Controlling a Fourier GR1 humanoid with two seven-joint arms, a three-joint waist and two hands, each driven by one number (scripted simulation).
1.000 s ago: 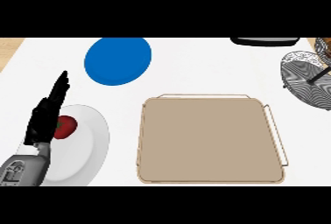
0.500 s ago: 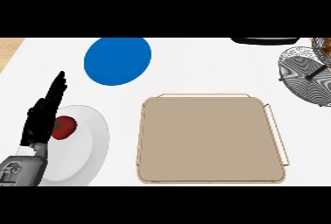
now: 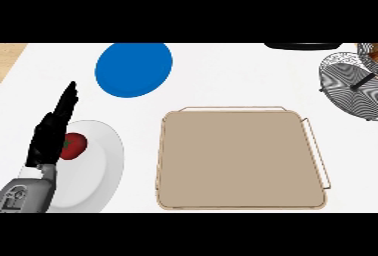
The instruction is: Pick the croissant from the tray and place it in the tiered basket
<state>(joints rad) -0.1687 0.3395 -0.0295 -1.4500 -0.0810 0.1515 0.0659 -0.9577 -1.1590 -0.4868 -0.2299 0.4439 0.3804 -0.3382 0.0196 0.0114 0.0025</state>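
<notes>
Tan tray (image 3: 240,165): center-right of counter, wire rim, flat bed w/ nothing lying on it.
Croissant: not visible on tray; a brown bit (image 3: 367,49) shows at top-right edge by the basket, can't tell if that's it.
Tiered basket (image 3: 353,85): top-right corner, wire mesh, partly cut by frame edge.
L hand (image 3: 53,130): left edge, fingers straight and pressed together pointing up, holding nothing, resting over white plate.
Hand vs task things: well apart; tray lies to its right, basket on the far side of the counter.
White plate (image 3: 100,170): lower left, red fruit (image 3: 74,145) on it, just beside the hand.
Blue plate (image 3: 134,68): upper left.
R hand: not seen.
</notes>
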